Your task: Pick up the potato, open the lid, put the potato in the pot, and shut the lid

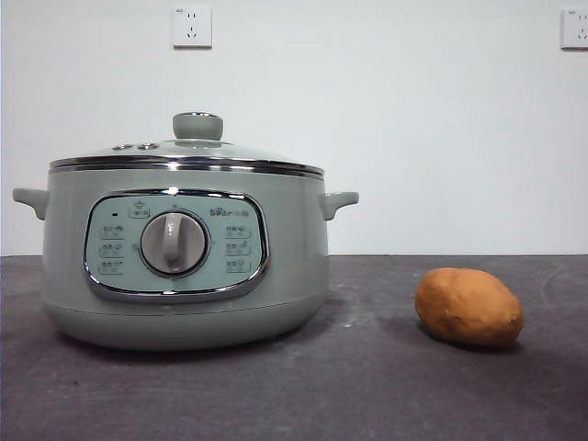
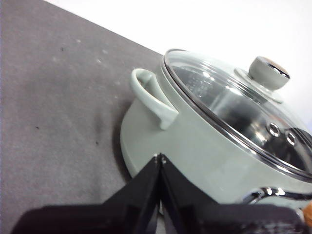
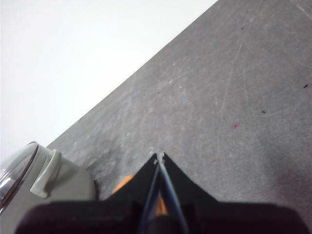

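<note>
The orange-brown potato (image 1: pixel 469 306) lies on the dark table to the right of the pot (image 1: pixel 184 257), apart from it. The sage-green pot stands at the left with its glass lid (image 1: pixel 188 154) seated on it, green knob on top. In the left wrist view my left gripper (image 2: pixel 159 157) is shut and empty, held off the pot's (image 2: pixel 195 146) side near a handle, with the lid (image 2: pixel 234 107) beyond it. In the right wrist view my right gripper (image 3: pixel 158 156) is shut and empty, short of the potato (image 3: pixel 124 184), which its jaws mostly hide. Neither gripper shows in the front view.
The dark grey table (image 1: pixel 367 386) stretches in front of and between pot and potato. A white wall with two sockets (image 1: pixel 191 28) stands behind. The pot's side handle (image 3: pixel 46 175) shows at the edge of the right wrist view.
</note>
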You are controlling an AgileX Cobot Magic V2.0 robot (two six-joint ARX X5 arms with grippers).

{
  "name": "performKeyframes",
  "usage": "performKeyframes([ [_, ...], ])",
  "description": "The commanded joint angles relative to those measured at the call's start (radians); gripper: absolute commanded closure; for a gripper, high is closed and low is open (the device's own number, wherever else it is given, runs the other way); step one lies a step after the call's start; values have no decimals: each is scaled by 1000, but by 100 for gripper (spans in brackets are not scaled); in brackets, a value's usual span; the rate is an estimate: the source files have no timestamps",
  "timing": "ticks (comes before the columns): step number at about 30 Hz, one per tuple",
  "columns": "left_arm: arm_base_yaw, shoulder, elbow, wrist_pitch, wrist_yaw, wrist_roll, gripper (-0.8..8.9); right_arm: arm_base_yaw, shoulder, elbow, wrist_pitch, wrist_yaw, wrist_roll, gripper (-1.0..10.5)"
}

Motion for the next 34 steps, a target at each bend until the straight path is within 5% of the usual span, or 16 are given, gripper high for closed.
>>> performKeyframes([
  [1, 0, 2, 51, -16, 11, -3, 821, 1, 0, 28, 3, -16, 9, 957],
  [8, 0, 72, 231, -127, 11, 21, 820, 1, 101, 150, -12, -126, -6, 957],
  [16, 0, 277, 466, -180, 63, 124, 820, 1, 298, 372, -17, -171, -164, 957],
  [29, 0, 608, 792, -268, 253, 190, 814, 1, 728, 751, -205, -539, -399, 943],
  [32, 0, 646, 812, -264, 276, 190, 796, 1, 793, 790, -224, -577, -419, 868],
  [34, 0, 661, 812, -262, 275, 190, 653, 2, 820, 798, -224, -576, -418, 734],
])
